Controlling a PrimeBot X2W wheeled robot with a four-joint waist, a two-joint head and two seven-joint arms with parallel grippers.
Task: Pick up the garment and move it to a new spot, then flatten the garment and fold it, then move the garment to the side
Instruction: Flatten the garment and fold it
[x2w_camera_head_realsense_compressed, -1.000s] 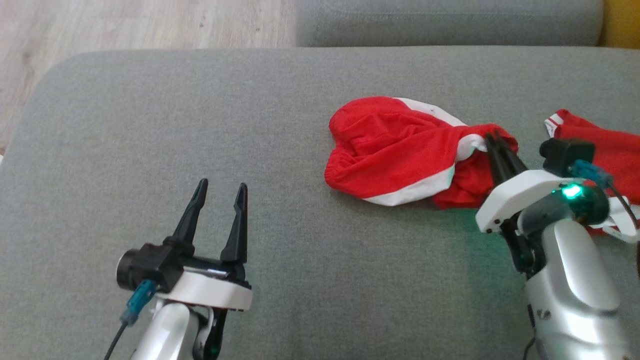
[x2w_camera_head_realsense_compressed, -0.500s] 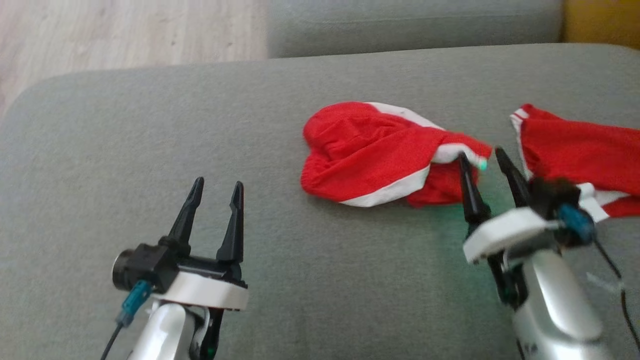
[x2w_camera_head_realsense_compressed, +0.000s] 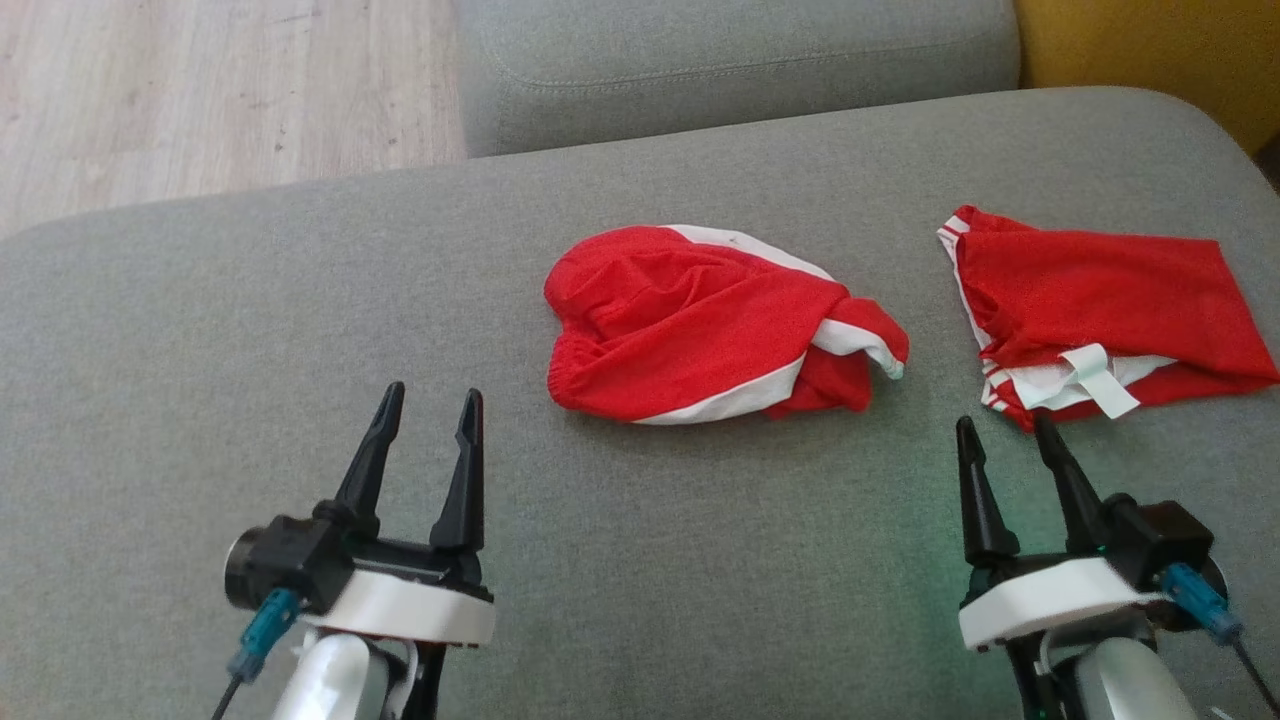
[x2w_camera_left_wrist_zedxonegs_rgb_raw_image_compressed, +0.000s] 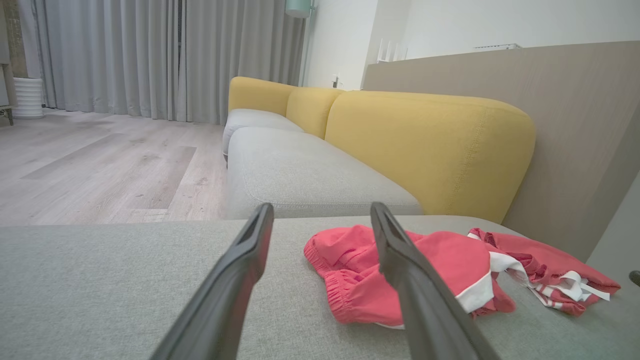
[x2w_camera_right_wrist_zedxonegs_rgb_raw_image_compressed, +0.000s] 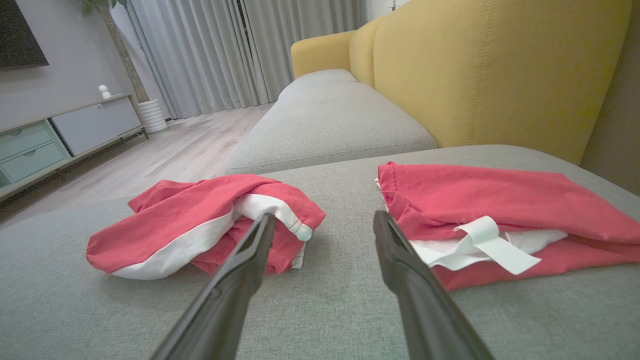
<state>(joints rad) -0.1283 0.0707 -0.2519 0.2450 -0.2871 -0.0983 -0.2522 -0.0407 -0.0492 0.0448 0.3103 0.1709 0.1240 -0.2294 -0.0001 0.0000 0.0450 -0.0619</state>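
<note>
Garment (x2w_camera_head_realsense_compressed: 710, 330) lies bunched on the cushion (x2w_camera_head_realsense_compressed: 250, 330), just left of the shorts (x2w_camera_head_realsense_compressed: 1100, 300). Both left fingers (x2w_camera_head_realsense_compressed: 466, 460) and right fingers (x2w_camera_head_realsense_compressed: 975, 490) stand wide, empty. A stray right grab might snag the shorts instead.

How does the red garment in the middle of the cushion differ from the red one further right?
The middle garment is bunched into a rumpled mound; the right garment lies flatter, roughly rectangular. The middle garment shows a broad white band; the right garment shows thin white stripes and a loose white tab. Both are red with white trim, lying apart on the grey cushion.
</note>
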